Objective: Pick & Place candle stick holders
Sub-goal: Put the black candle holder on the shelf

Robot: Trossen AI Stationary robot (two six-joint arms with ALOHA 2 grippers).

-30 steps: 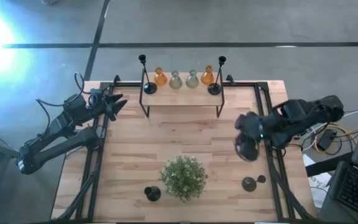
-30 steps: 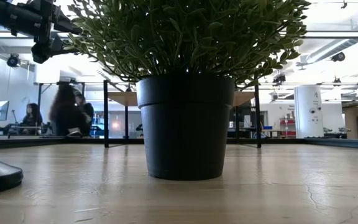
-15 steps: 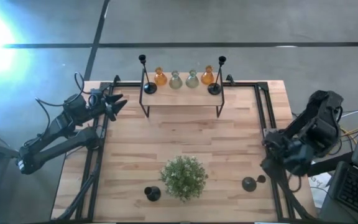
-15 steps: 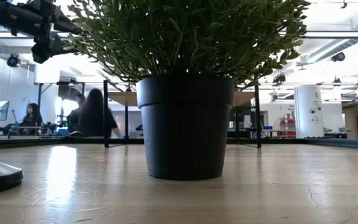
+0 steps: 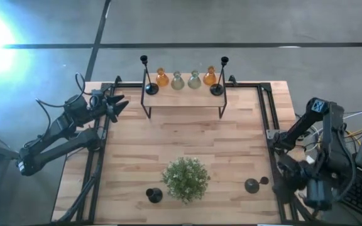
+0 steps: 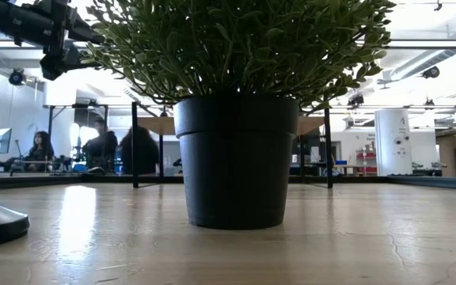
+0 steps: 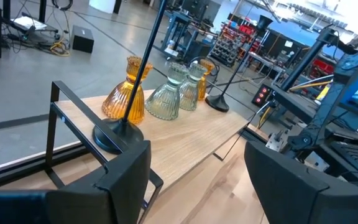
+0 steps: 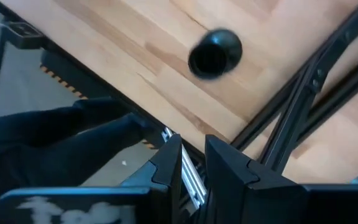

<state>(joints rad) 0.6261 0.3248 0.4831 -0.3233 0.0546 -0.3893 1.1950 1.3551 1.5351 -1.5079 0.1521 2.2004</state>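
Two black candle stick holders stand by their round bases on the ends of a raised wooden shelf [image 5: 184,94], one at the left [image 5: 148,78] and one at the right [image 5: 219,76]. Two more stand on the table, one near the front left of the plant [image 5: 154,195] and one at the front right [image 5: 251,185], which also shows in the right wrist view [image 8: 215,53]. My left gripper [image 5: 119,103] is open and empty at the far left, facing the shelf [image 7: 197,168]. My right gripper [image 8: 193,155] is shut and empty, over the frame rail at the table's right side.
Orange and grey-green glass vases [image 5: 185,79] stand in a row on the shelf between the two holders. A potted plant [image 5: 185,177] stands at the front middle and fills the low view [image 6: 236,162]. Black frame rails [image 5: 270,125] run along the table's sides.
My right arm has swung from above the table's right part out over the right frame rail and toward the near edge, tipping downward. No holder has moved.
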